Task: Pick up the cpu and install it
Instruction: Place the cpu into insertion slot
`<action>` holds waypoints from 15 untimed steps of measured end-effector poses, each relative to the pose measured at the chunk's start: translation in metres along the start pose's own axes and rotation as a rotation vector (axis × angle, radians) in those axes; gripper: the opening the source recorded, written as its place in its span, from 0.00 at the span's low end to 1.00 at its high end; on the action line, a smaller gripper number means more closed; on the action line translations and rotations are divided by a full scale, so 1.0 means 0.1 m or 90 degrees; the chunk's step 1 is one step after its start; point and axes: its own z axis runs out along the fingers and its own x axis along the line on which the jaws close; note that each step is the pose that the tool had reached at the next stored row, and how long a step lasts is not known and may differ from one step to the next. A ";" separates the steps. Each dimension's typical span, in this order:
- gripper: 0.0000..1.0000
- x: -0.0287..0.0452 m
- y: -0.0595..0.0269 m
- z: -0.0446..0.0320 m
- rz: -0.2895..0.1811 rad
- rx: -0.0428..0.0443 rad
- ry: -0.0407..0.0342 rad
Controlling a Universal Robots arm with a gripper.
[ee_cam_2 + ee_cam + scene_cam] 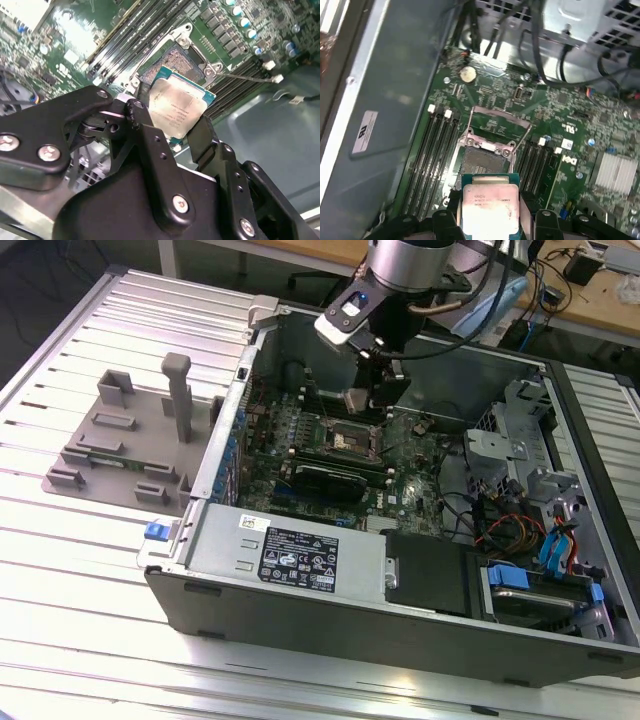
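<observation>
Nearest to us in the exterior view lies the grey power supply along the near wall of the open computer case. Beyond it, over the green motherboard, the gripper hangs from the arm with the cpu at its tip. The cpu is clear of the board and sits above the socket, a little to the far side of it. Off to the exterior view's left a grey fixture stands on the table.

In the second wrist view the two black fingers are pinching the cpu by opposite edges, silvery plate facing the camera. The socket lies just past the chip's free edge, and their sides look out of parallel.

In the first wrist view the cpu is again clamped between the jaws, and the socket lies straight ahead of it. The socket's retaining frame is swung open on its far side. We judge the chip not yet squared to the socket, with a small turn still to make, and short of it and above it. That offset is what seating turns on.
</observation>
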 end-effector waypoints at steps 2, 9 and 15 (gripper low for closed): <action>0.55 0.000 0.000 0.000 0.023 0.0002 -0.0009; 0.55 0.000 0.000 0.004 0.134 0.0011 -0.0052; 0.55 0.005 -0.003 0.066 0.136 0.0004 -0.0054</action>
